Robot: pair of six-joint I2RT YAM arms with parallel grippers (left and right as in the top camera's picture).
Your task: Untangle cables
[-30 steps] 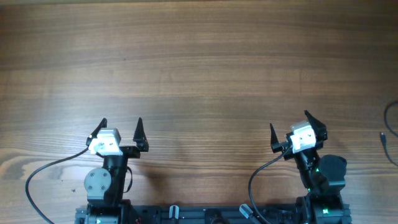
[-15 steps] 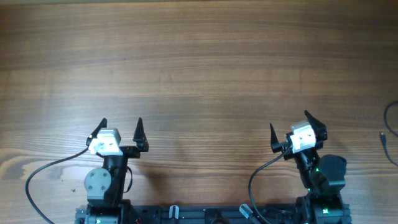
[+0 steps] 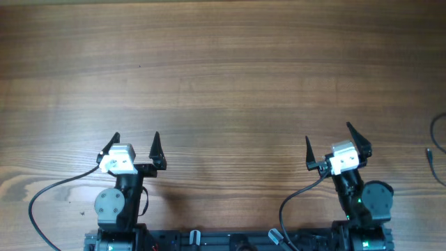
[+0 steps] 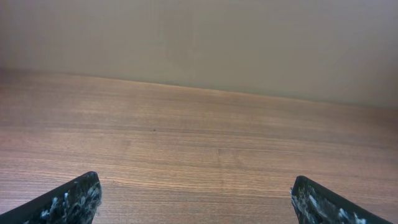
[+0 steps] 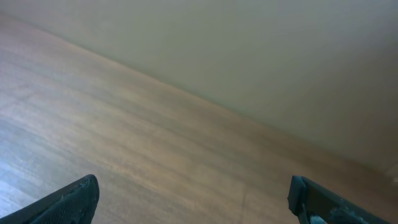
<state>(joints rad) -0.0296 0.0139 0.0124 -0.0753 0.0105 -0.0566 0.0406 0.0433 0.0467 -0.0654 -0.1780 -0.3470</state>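
The cables [image 3: 432, 159] are seen only as thin strands on the desk [image 3: 223, 70], right of the right gripper [image 3: 327, 134] (cut off at the edge). Its fingers and those of the left gripper [image 3: 135, 139] are held wide apart.

The left arm [image 3: 117, 203] sits folded at the near edge, left of centre. The left gripper [image 3: 136, 139] points toward the far side, jaws spread wide with nothing between them. The right arm [image 3: 364, 202] sits at the near edge on the right, its wrist canted slightly leftward. The right gripper [image 3: 327, 134] also faces far, jaws fully apart and empty. In each wrist view the dark fingertips [image 4: 76, 202] [image 5: 73, 200] sit at the lower corners, well apart.
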